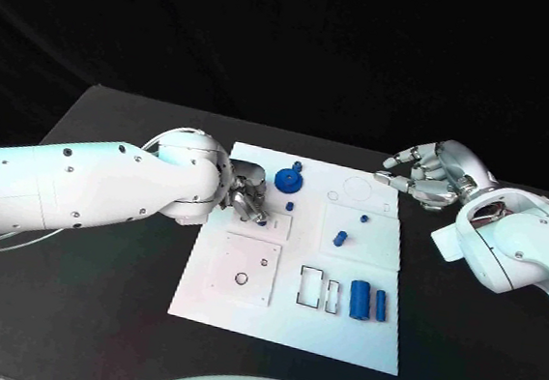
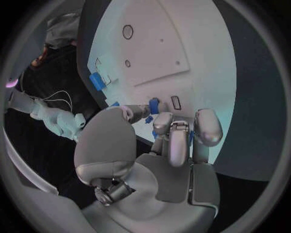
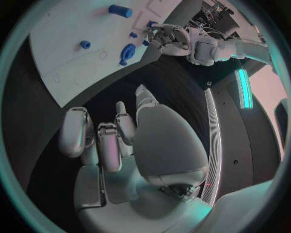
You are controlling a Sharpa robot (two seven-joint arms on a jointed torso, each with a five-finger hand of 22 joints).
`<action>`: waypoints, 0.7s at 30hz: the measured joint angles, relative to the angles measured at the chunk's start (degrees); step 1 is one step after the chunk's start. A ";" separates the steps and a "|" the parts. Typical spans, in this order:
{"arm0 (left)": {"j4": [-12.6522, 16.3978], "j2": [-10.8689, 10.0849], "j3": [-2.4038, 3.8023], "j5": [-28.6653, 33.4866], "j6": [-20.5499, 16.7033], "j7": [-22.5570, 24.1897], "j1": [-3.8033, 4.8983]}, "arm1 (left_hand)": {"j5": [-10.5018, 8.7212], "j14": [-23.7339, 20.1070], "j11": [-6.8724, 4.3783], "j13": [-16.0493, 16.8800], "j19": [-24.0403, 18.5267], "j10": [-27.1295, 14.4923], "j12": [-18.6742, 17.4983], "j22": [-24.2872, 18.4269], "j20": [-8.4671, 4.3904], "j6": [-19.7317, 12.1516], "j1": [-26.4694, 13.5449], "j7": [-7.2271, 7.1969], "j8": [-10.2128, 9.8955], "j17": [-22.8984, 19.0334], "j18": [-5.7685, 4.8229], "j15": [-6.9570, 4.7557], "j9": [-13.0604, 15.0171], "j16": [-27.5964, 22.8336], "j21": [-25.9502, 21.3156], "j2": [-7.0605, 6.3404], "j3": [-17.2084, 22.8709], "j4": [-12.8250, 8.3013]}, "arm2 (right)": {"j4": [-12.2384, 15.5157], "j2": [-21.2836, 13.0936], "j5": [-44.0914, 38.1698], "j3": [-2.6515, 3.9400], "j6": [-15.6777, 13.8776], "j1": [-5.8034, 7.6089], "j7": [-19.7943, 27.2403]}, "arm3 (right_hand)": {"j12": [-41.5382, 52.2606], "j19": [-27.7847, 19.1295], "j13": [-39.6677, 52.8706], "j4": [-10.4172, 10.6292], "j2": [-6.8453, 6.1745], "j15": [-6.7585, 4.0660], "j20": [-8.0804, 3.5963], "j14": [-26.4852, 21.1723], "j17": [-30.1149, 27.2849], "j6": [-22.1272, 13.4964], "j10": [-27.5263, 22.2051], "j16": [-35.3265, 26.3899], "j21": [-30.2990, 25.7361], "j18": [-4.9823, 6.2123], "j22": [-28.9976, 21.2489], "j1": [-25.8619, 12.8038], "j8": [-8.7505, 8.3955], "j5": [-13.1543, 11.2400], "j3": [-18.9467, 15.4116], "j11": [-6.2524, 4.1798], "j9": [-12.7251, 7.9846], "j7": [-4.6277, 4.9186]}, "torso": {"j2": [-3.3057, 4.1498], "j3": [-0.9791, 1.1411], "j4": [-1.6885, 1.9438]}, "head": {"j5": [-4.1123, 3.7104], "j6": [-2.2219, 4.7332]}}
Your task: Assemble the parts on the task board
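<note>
Reaching the left hand (image 1: 247, 199) in over the far left part of the white board (image 1: 336, 342), fingertips hovering beside a small blue piece (image 2: 154, 104). Not managing to tell from the wrist view whether thumb and fingers are actually pinching that piece or only touching around it. Hovering the right hand (image 1: 425, 180) off the board's far right corner, above the black table (image 1: 85, 317), fingers loosely bent and apart, holding nothing.

Judging the step in hand to be picking up or seating that small piece. Doing it well probably means closing slowly, getting the fingertips on opposite sides of the piece, lifting straight, and avoiding a nudge against the blue knobbed disc (image 1: 288, 181) lying just beyond the fingers.

Looking hard and smooth all round: a flat, matte board with a raised square plate (image 1: 249, 264) and narrow rectangular outlines (image 1: 309, 287), and plastic-looking parts. Lying near the outlines, a round blue cylinder (image 1: 360, 300), likely to roll if bumped. Standing mid-board, a short blue peg (image 1: 340, 238), small enough to slip from metal fingertips.
</note>
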 measured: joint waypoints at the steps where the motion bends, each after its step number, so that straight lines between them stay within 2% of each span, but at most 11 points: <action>1: 0.01 0.00 0.00 0.00 0.06 0.00 0.00 | 0.05 0.00 0.00 0.00 0.00 0.00 0.00 0.00 0.00 0.00 0.00 0.00 0.06 0.00 0.00 0.00 0.00 0.00 0.00 0.00 0.00 0.00 | 0.00 0.00 0.00 0.00 0.00 0.00 0.00 | 0.00 0.00 0.00 0.00 0.00 0.00 0.00 0.00 0.00 0.00 0.00 0.00 0.00 0.00 0.01 0.00 0.00 0.00 0.00 0.00 0.00 0.00 | 0.00 0.00 0.00 | 0.01 -0.01; 12: -0.05 0.03 0.02 0.07 0.39 -0.04 0.02 | 0.16 0.00 -0.02 0.00 0.00 0.02 -0.01 0.06 0.00 0.32 -0.61 -0.12 0.12 0.00 0.00 0.00 0.01 0.00 -0.01 -0.15 0.17 0.14 | -0.05 0.02 0.00 -0.01 0.00 -0.04 -0.02 | 0.00 0.00 0.01 0.00 0.00 0.00 0.00 0.00 0.00 0.00 0.00 0.00 0.00 0.00 0.00 0.00 0.00 0.33 0.00 0.00 -0.01 0.00 | -0.01 0.02 -0.02 | 0.02 -0.07; 14: -0.09 0.06 0.02 0.10 0.40 -0.05 0.02 | 0.16 0.00 -0.21 0.00 0.00 0.21 -0.01 0.06 0.00 0.33 -1.21 -0.12 0.12 0.00 0.00 0.00 0.02 0.00 -0.01 -0.01 0.79 -0.48 | -0.06 0.05 0.00 -0.01 0.00 -0.05 -0.02 | 0.00 0.00 0.01 0.00 0.00 0.00 0.00 0.00 0.00 0.00 0.00 0.00 0.00 0.00 0.00 0.00 0.00 0.33 0.00 0.00 -0.01 0.00 | -0.01 0.02 -0.01 | 0.01 -0.08; 19: -0.23 0.12 0.00 0.23 0.39 -0.07 0.01 | 0.16 -0.02 -0.22 0.00 0.00 0.23 0.02 0.10 0.00 0.61 -2.61 -0.22 0.36 0.00 0.01 -0.02 0.37 0.00 -0.02 0.32 1.03 -0.25 | -0.07 0.07 0.00 -0.01 -0.01 -0.06 -0.02 | 0.00 0.00 0.02 0.00 0.00 0.00 0.00 0.00 0.00 0.00 0.00 0.00 0.00 0.00 0.00 0.00 0.00 0.33 0.00 0.00 -0.01 0.00 | 0.01 0.03 0.00 | 0.01 -0.18; 20: -0.25 0.14 0.00 0.27 0.39 -0.08 0.01 | 0.15 -0.16 -0.35 0.00 0.00 0.36 0.17 0.10 0.00 0.62 -2.80 -0.24 0.38 0.00 0.01 -0.15 0.37 0.00 -0.02 0.22 2.59 -1.81 | -0.08 0.08 0.00 -0.01 -0.01 -0.07 -0.02 | 0.00 0.00 0.02 0.00 0.00 0.00 0.00 0.00 0.00 0.00 0.00 0.00 0.00 0.00 0.00 0.00 0.00 0.33 0.00 0.00 0.00 0.00 | 0.01 0.04 0.00 | 0.02 -0.20; 21: -0.29 0.16 0.00 0.35 0.38 -0.08 0.00 | 0.04 -0.21 -0.41 -0.01 0.00 0.41 0.17 0.10 0.00 0.70 -3.49 -0.31 0.38 0.00 0.00 -0.21 0.37 0.00 -0.02 0.30 2.59 -1.81 | -0.10 0.08 0.00 -0.01 -0.01 -0.07 -0.02 | -0.16 -0.05 0.00 0.00 0.00 0.00 -0.05 0.00 0.00 -0.05 0.00 0.00 -0.14 0.00 0.00 0.00 0.00 0.33 0.00 0.00 0.02 -0.06 | 0.01 0.04 0.00 | 0.02 -0.21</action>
